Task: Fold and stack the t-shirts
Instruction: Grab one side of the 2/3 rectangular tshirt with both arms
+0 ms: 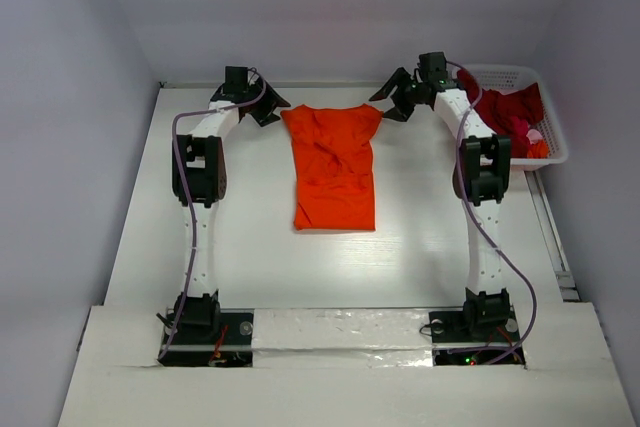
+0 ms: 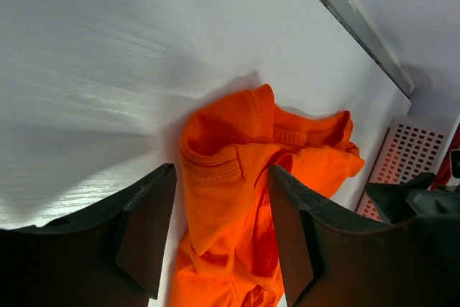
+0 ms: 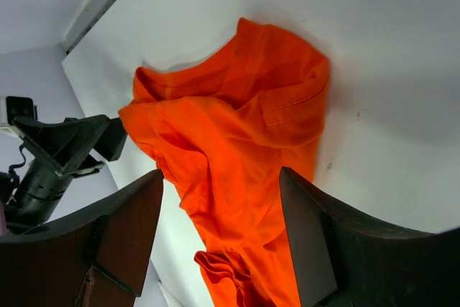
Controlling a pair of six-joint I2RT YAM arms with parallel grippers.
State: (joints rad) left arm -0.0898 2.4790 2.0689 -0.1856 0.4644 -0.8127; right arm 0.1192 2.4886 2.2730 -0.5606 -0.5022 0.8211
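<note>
A bright orange t-shirt [image 1: 333,165] lies spread on the table, collar end toward the back wall. My left gripper [image 1: 270,109] is open above its far left corner; the left wrist view shows the orange sleeve [image 2: 230,177] between the spread jaws, not clamped. My right gripper [image 1: 393,102] is open above the far right corner; the right wrist view shows the shirt [image 3: 237,141] between its jaws, not clamped. Dark red [image 1: 510,107] and pink [image 1: 520,130] t-shirts lie heaped in the basket.
A white plastic lattice basket [image 1: 556,137] stands at the back right of the table, and shows in the left wrist view [image 2: 410,152]. The back wall runs just behind both grippers. The left gripper [image 3: 68,145] shows in the right wrist view.
</note>
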